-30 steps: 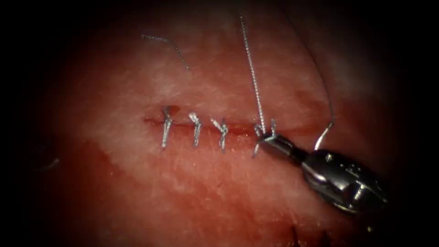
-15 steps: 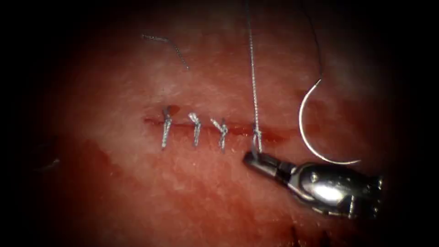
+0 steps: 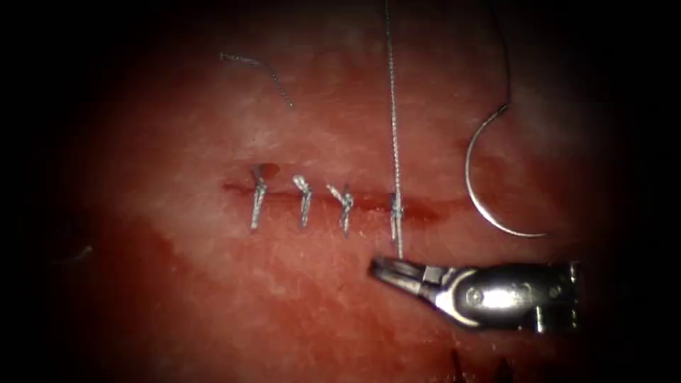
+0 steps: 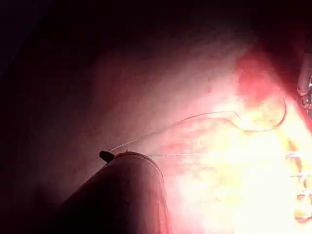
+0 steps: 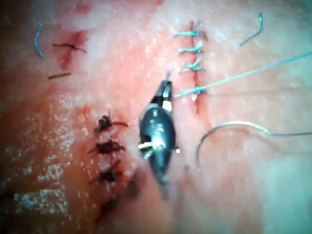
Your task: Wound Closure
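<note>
Across tissue (image 3: 213, 298), cut (image 3: 369, 202) runs left to right: three finished stitches (image 3: 303, 202) on left stretch, fourth knot (image 3: 396, 207) tied with long thread (image 3: 391, 106) running far, untrimmed; right end of cut unclosed (judging by red gap there). Right tool (image 3: 386, 269) just near of knot, jaws holding its short tail. Needle (image 3: 482, 191) lies free on tissue right of cut. Since earlier frame: tool has backed nearward; needle now uncovered.

Needle (image 3: 482, 191) on tissue (image 3: 213, 284) right of the cut (image 3: 425, 210), right hand (image 3: 386, 272) just below the fourth stitch (image 3: 396, 211)
</note>
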Tool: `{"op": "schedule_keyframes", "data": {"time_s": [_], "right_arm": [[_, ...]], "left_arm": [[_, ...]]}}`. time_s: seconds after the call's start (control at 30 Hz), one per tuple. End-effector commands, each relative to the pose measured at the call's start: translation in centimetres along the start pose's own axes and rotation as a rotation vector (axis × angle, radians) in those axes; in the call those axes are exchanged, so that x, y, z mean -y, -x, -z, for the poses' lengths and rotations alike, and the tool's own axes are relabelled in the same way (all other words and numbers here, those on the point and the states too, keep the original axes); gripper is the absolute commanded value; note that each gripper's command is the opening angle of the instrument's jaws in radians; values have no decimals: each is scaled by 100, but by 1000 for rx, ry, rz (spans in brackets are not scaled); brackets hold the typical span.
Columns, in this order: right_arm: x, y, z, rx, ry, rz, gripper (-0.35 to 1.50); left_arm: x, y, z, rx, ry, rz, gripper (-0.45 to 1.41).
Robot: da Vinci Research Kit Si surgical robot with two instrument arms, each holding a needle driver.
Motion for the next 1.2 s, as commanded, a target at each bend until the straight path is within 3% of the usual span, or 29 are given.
{"op": "schedule_keyframes", "data": {"time_s": [0.03, 0.8, 1.03, 1.07, 1.1, 1.13, 1.17, 1.2], "right_arm": [[20, 1, -2, 5, -3, -5, -35], [44, 12, 6, 54, -19, 12, -35], [39, -7, 1, 23, 24, -28, -35], [34, -13, 3, 17, 44, -52, -23], [31, -18, 4, 15, 62, -76, 10], [24, -28, 9, 12, 84, -88, 59], [24, -28, 9, 12, 84, -88, 59], [20, -35, 13, 8, 99, -96, 84]], "left_arm": [[-9, -3, -3, 1, 0, -1, -45], [5, -2, -9, 16, 8, -50, -45], [1, -6, -2, -2, 10, -56, -45], [-1, -9, 2, -16, 13, -49, -45], [-2, -13, 6, -28, 16, -35, -45], [-4, -21, 15, -51, 29, -7, -45], [-4, -21, 15, -51, 29, -7, -45], [-4, -27, 21, -64, 50, 8, -45]]}}
